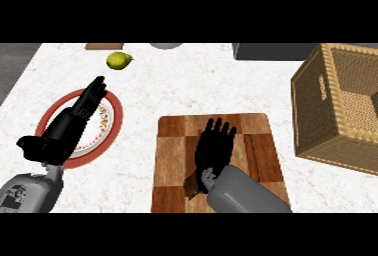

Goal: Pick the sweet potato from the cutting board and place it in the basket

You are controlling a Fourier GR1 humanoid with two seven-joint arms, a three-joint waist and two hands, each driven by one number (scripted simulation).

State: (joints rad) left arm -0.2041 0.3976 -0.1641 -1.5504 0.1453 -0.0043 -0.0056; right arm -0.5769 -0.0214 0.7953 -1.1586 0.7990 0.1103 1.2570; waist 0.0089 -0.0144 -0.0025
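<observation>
Two hands showed. Right hand [214,147] lay fingers spread flat over the cutting board [173,150], likely covering the sweet potato [193,186], a brown bit at its wrist. Basket [347,100] sat right of it. Left hand [77,117] rested straight-fingered over the plate [111,125].

Sweet potato, cutting board and basket on the worktop

The cutting board [177,150] is a wooden checkered rectangle lying flat on the white marbled worktop [184,80]. Of the sweet potato [193,186] only a small brown sliver shows near the board's lower middle; the rest is hidden. The wicker basket [314,125] stands just right of the board, tilted in view, its open mouth up.
</observation>
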